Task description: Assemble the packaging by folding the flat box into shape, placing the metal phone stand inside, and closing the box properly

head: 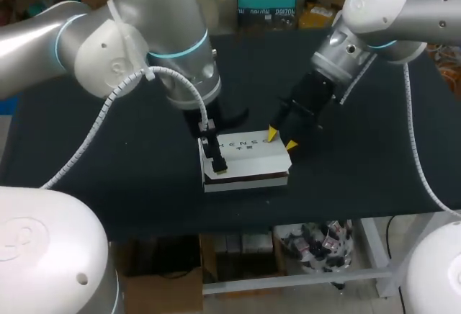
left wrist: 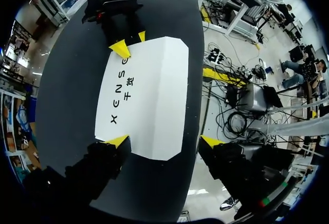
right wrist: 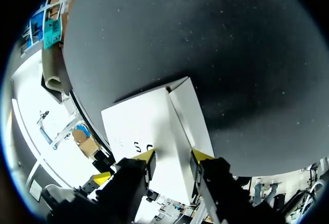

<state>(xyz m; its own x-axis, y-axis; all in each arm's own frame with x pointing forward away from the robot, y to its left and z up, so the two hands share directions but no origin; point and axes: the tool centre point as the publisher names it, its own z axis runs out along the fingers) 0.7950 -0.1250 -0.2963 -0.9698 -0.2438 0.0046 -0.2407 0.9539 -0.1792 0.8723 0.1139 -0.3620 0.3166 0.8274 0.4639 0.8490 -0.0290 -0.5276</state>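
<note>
L pincer [left wrist: 164, 142] wide open over white box [head: 248, 157]; R pincer [head: 281, 139] tilted down, slightly parted, at its corner.

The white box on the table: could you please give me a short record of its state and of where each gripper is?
box: white, folded into shape, printed face up
resting on: dark table
phone stand: not visible
left gripper: open, fingers wide apart, at the box's left end
right gripper: open, yellow tips at the box's right end
</note>
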